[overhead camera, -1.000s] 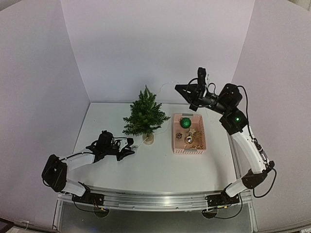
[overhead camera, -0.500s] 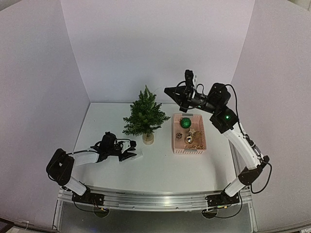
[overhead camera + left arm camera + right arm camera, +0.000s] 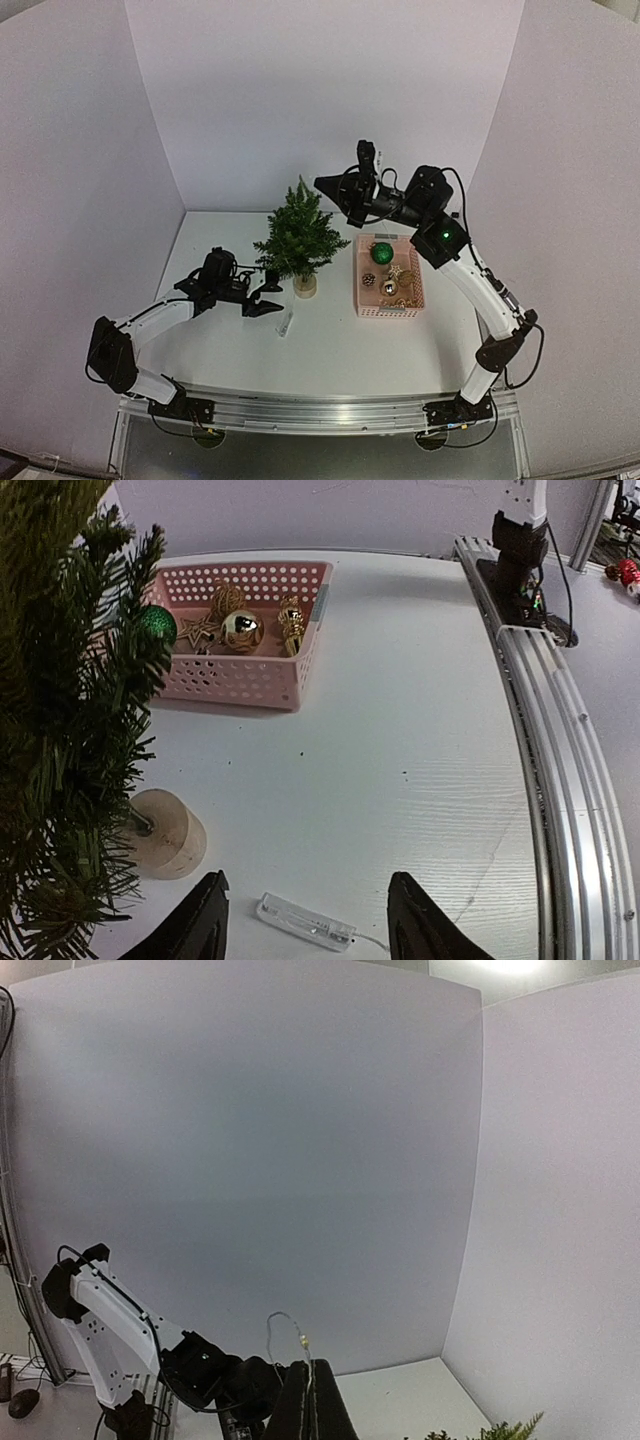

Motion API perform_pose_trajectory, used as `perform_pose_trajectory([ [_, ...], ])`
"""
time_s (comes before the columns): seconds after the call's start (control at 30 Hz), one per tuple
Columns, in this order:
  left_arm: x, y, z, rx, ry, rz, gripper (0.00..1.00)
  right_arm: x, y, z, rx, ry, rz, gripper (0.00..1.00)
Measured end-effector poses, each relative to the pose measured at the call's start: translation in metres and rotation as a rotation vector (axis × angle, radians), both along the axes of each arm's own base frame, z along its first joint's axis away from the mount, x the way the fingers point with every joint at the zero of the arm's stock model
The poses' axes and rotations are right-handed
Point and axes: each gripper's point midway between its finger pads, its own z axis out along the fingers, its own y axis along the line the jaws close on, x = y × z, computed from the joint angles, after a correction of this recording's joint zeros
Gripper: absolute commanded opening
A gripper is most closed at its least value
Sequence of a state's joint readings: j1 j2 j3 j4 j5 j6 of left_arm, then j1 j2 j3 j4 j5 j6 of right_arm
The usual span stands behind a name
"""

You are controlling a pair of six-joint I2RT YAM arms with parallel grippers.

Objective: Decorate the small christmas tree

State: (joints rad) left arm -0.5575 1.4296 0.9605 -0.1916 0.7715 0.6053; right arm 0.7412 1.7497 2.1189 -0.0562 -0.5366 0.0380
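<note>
The small christmas tree (image 3: 298, 238) stands on its tan round base (image 3: 304, 286) mid-table; in the left wrist view its needles (image 3: 60, 730) fill the left side, with the base (image 3: 165, 835) below them. My left gripper (image 3: 265, 295) is open just left of the base, its jaws (image 3: 308, 885) spread above a white battery box (image 3: 305, 922) lying on the table, not touching it. High beside the treetop, my right gripper (image 3: 322, 185) is shut on a thin light wire (image 3: 285, 1325) that loops up from the fingertips (image 3: 312, 1365) with a small bulb on it.
A pink basket (image 3: 358, 278) right of the tree holds a green ball (image 3: 381, 252) and gold ornaments (image 3: 243, 630). The battery box (image 3: 285, 324) lies in front of the tree. White walls close the back and sides. A metal rail (image 3: 560, 780) runs along the near edge.
My left gripper has opened and let go of the battery box, which now rests on the table. The right arm has swung left toward the treetop with the wire.
</note>
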Motion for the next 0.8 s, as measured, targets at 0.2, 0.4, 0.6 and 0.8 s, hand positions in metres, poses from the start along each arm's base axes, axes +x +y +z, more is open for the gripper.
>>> perform_pose_trajectory([
  [0.2, -0.016, -0.003, 0.021, -0.034, 0.069, -0.037, 0.59, 0.006, 0.012, -0.004, -0.002, -0.004, 0.013, 0.00],
  [0.4, -0.038, -0.013, 0.017, -0.023, 0.158, -0.075, 0.72, 0.003, 0.012, 0.006, 0.027, -0.043, 0.013, 0.00],
  [0.6, -0.052, -0.034, 0.017, -0.031, 0.130, -0.129, 0.72, 0.001, 0.015, 0.013, 0.056, -0.075, 0.009, 0.00],
  [0.8, -0.044, -0.061, 0.009, -0.078, 0.094, -0.081, 0.68, 0.000, 0.020, 0.014, 0.068, -0.096, 0.004, 0.00],
])
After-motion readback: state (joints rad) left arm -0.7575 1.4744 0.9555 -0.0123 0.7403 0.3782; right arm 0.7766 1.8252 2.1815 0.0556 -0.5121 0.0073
